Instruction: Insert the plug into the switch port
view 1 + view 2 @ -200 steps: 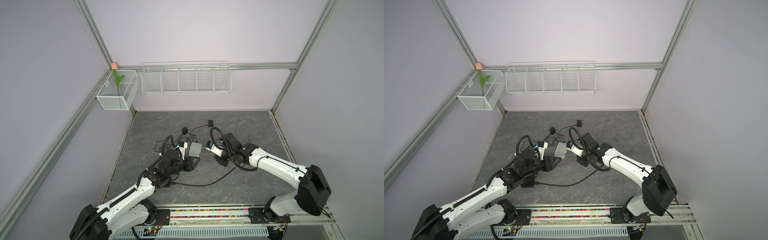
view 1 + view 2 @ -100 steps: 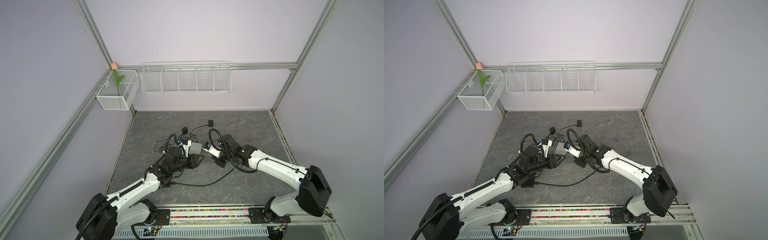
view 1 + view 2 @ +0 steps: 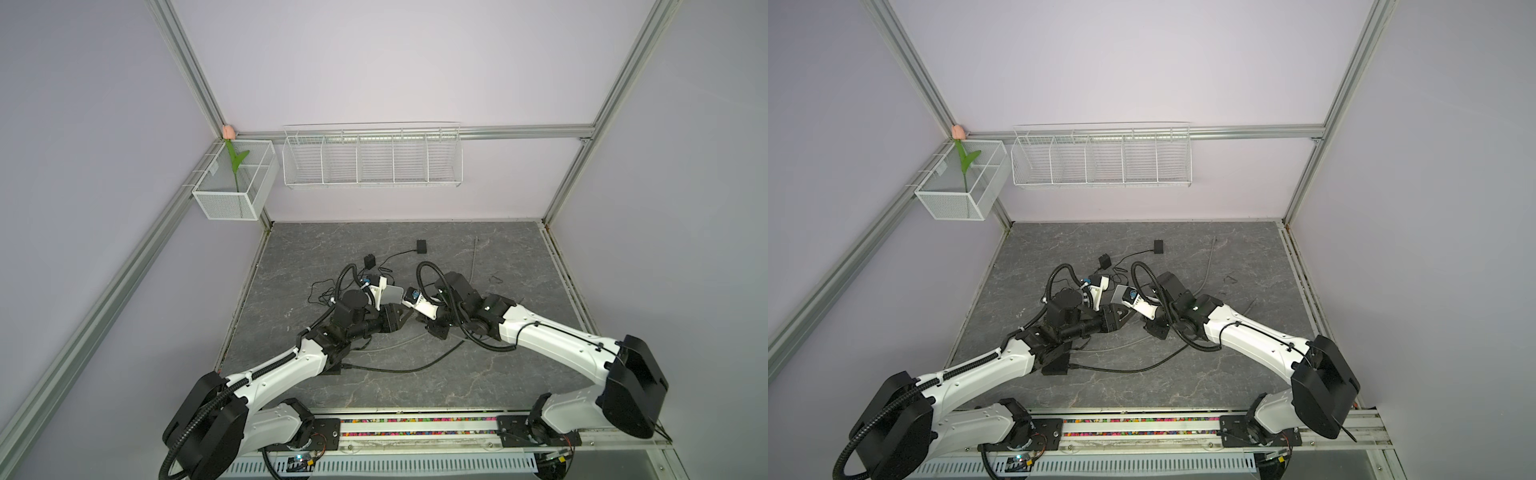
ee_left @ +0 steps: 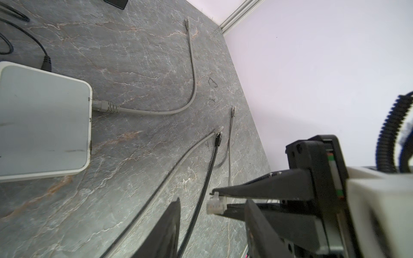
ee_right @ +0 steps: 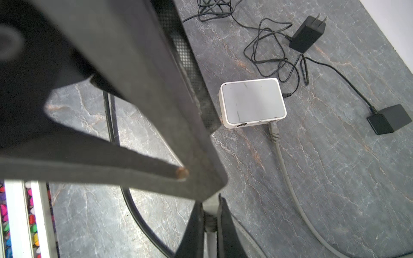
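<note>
My right hand (image 4: 219, 201) is pinching the plug (image 4: 215, 204) to aim it at the switch (image 3: 392, 294) at eleven o'clock. My left hand (image 3: 405, 320) is hovering spread beside it, maybe to help.

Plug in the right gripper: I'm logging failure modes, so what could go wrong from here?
1. The plug sits at the very tips of the right gripper; it could twist when it meets the switch.
2. The open left gripper hangs close beside the right gripper, so the two may collide on the approach.
3. A gray cable is already plugged into the switch; the plug could catch on it.
</note>
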Robot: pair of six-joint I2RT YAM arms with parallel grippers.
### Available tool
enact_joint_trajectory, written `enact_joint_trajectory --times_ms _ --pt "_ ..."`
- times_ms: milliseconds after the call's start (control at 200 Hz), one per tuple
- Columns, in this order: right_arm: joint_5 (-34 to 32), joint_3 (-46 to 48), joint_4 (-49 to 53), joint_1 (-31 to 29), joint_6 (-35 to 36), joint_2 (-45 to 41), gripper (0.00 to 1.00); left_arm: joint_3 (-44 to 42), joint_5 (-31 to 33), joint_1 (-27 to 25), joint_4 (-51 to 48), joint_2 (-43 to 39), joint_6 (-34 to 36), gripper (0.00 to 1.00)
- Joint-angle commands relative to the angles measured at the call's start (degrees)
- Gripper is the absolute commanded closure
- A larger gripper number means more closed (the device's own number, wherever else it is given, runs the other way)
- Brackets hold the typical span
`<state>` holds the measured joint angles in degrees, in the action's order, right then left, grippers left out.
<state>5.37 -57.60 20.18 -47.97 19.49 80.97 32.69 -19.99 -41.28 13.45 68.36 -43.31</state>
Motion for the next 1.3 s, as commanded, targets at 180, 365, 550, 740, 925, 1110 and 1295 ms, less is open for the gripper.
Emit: enact_joint_trajectory --times_ms 180,365,550,740,925,1110,1295 --pt "-0.2 1.4 -3.3 -1.0 -1.2 -2.4 0.93 2.0 -1.5 -0.3 2.5 1.6 -1.9 0.60" --pt "-0.2 1.3 -3.7 -1.6 -1.4 -2.1 0.93 1.9 -2.1 -0.4 3.5 2.2 -2.3 0.65" --pt "-1.1 1.1 -4.1 -1.8 -1.7 -1.7 0.93 1.6 -4.6 -0.5 5.8 3.3 -2.7 0.85" --pt "-1.8 0.8 -4.1 -1.9 -2.0 -2.1 0.90 0.7 -6.6 -0.5 9.0 4.6 -3.7 1.00" --pt "3.0 1.5 -1.1 -1.0 -2.7 -5.4 0.53 0.0 -7.0 -0.5 8.3 2.5 -1.0 1.00" --pt "13.1 5.0 -2.2 4.2 -6.2 -13.6 0.44 -0.4 -7.7 -0.5 5.6 -1.8 4.6 1.00" --pt "28.5 1.7 3.5 10.8 -10.2 -17.3 0.42 -2.3 -12.5 -0.5 9.1 -6.5 10.4 1.00"
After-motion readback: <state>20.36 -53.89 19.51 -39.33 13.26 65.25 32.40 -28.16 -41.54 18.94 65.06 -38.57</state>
